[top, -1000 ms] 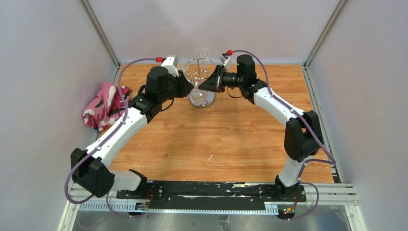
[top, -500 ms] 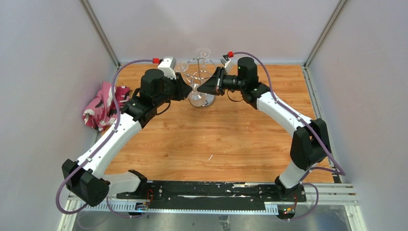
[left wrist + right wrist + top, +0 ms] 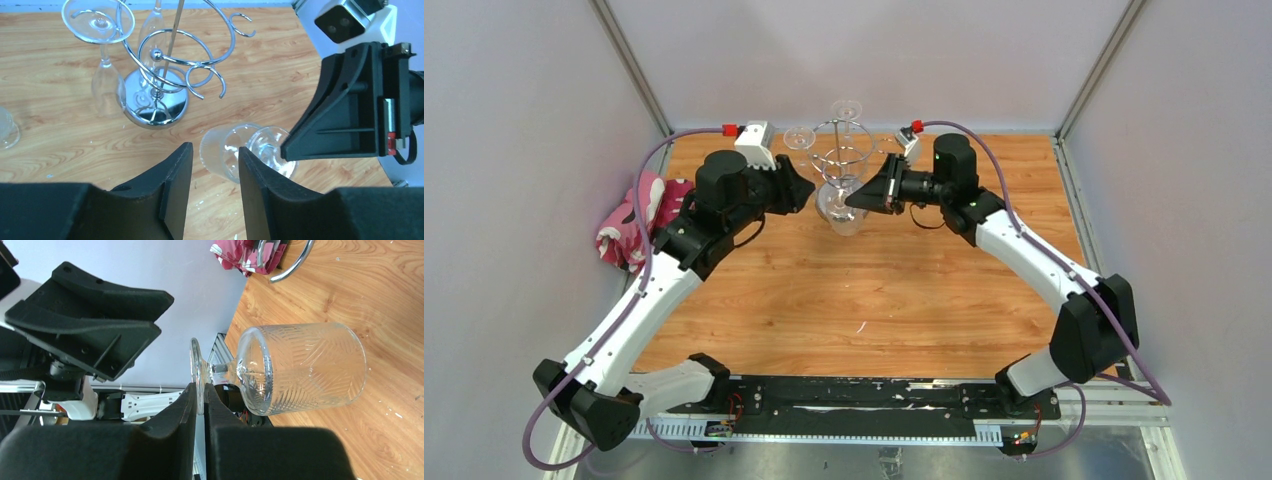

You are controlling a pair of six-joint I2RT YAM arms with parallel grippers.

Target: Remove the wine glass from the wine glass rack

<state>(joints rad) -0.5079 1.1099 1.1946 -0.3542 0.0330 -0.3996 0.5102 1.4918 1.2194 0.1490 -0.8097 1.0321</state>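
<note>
The chrome wine glass rack [image 3: 838, 150] stands at the back of the table, and its disc base [image 3: 155, 102] shows in the left wrist view. My right gripper [image 3: 200, 390] is shut on the flat foot of a cut-pattern wine glass [image 3: 305, 370]. It holds the glass upside down, clear of the rack's rings and above the wood. In the top view the glass [image 3: 842, 210] hangs in front of the rack beside the right gripper [image 3: 864, 195]. My left gripper [image 3: 215, 150] is open and empty, just left of the glass [image 3: 227, 150].
Other glasses hang on the rack [image 3: 799, 137] [image 3: 847, 108] [image 3: 105, 75]. Part of a glass [image 3: 5, 130] shows at the left edge of the left wrist view. A pink patterned cloth [image 3: 639, 215] lies at the table's left edge. Grey walls close the back and sides.
My right gripper has drawn the wine glass away from the rack toward the near side. My left gripper has backed off to the left and the near side.
</note>
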